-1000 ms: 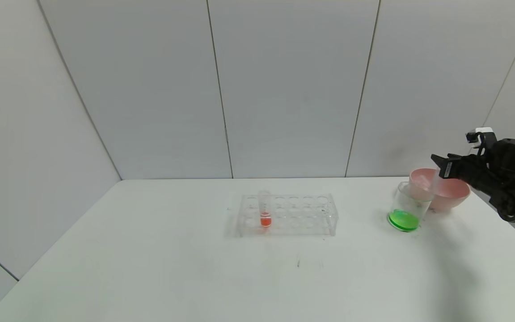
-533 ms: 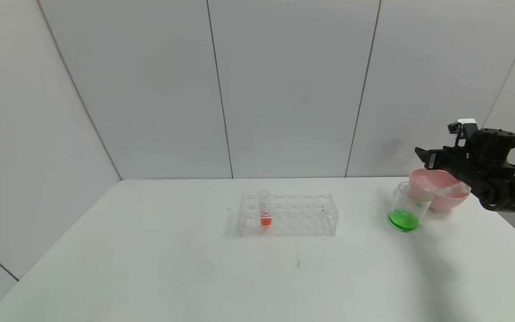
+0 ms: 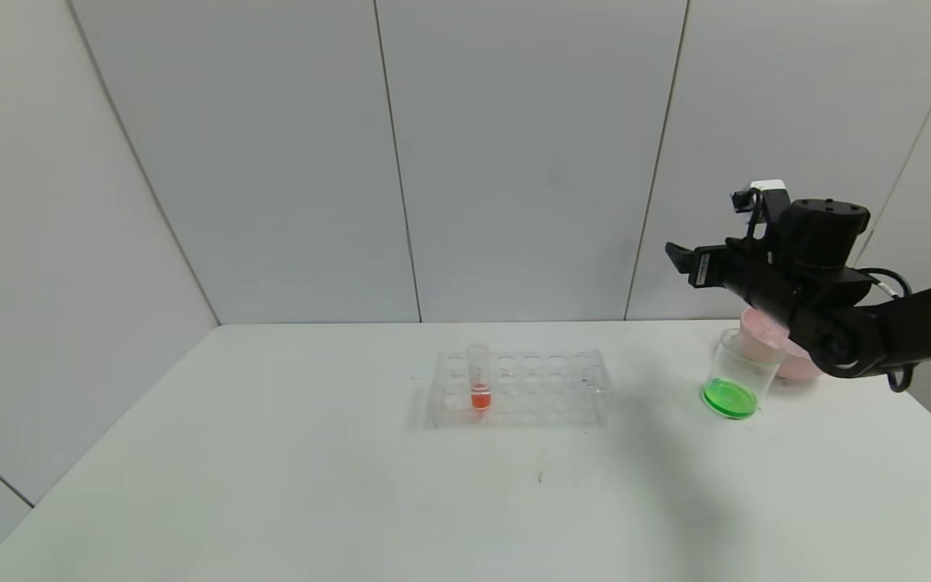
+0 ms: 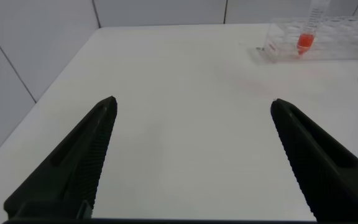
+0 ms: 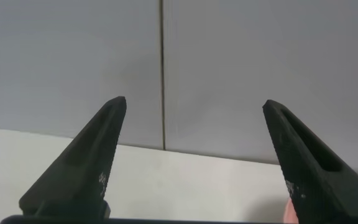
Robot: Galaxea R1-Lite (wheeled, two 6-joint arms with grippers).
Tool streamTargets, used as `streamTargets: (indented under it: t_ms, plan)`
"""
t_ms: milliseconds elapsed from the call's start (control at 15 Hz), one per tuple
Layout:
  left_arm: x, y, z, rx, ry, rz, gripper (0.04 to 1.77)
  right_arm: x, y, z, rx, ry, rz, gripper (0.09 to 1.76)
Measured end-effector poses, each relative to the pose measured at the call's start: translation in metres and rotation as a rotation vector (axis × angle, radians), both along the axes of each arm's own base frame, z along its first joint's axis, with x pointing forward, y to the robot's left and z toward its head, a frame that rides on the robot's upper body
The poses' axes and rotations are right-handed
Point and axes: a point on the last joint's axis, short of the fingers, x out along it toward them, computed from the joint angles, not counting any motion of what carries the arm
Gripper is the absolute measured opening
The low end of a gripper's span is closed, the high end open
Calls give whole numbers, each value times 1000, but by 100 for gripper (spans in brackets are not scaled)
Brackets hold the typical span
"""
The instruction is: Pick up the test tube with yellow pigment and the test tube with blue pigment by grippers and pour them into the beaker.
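The right end effector [image 3: 688, 263] hung spread and empty above the desk [image 3: 352, 485], near the beaker [image 3: 736, 373] of green liquid. A low swing risked toppling it. No yellow or blue tube showed. The left end effector [image 4: 191, 155] was spread too.

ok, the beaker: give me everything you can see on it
The beaker is a small, clear, straight-sided cup standing upright on the white table, on the robot's right side. A shallow layer of bright green liquid covers its bottom; the rest looks empty. The pink bowl sits close behind it. The right gripper hovers above, open, not touching.
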Motion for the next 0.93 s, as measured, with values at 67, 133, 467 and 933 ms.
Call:
streamTargets:
  t_ms: [67,133,467,933]
  plan:
    - [0,0,0,0,0,0,176,-14,5,9,3,-6,13,160]
    - [0,0,0,0,0,0,176,-29,8,17,6,-14,25,162]
    - [0,0,0,0,0,0,176,-124,-1,57,13,-99,45,166]
    - [0,0,0,0,0,0,176,-284,-36,95,-7,-298,-28,169]
